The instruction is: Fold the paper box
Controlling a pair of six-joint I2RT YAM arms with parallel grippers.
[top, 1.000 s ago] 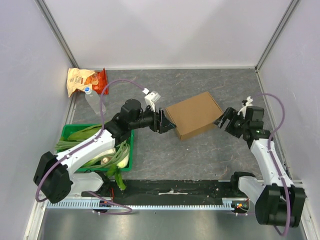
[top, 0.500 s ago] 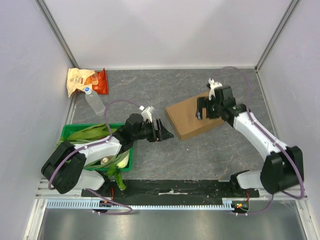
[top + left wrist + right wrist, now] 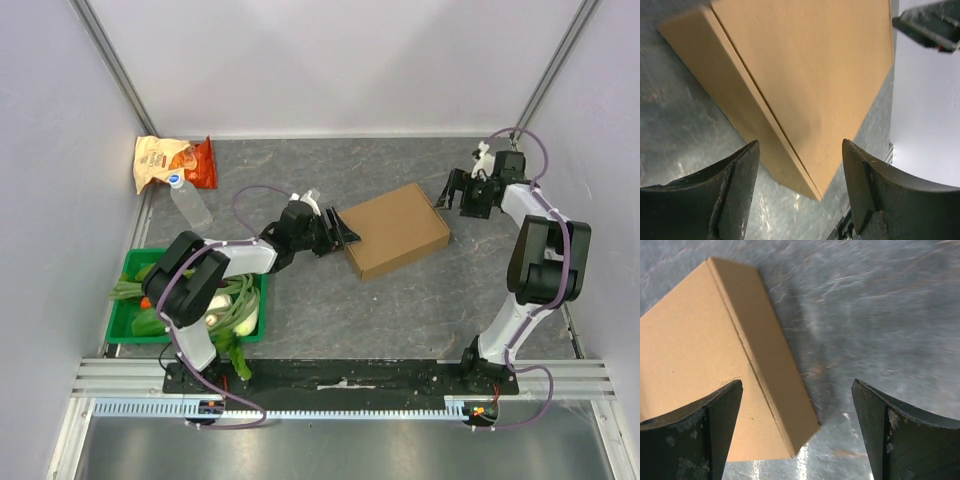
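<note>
The right gripper (image 3: 458, 203) swung off the plain brown cardboard box (image 3: 397, 230) to the back-right corner; the left gripper (image 3: 342, 230) retreated, then returned

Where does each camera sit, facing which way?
Top external: above, behind the bases, looking down at the table; left pincer and right pincer show.
Left wrist: on left arm, facing the paper box; own fingers frame it.
Right wrist: on right arm, facing the paper box; own fingers show.
All share the paper box.
</note>
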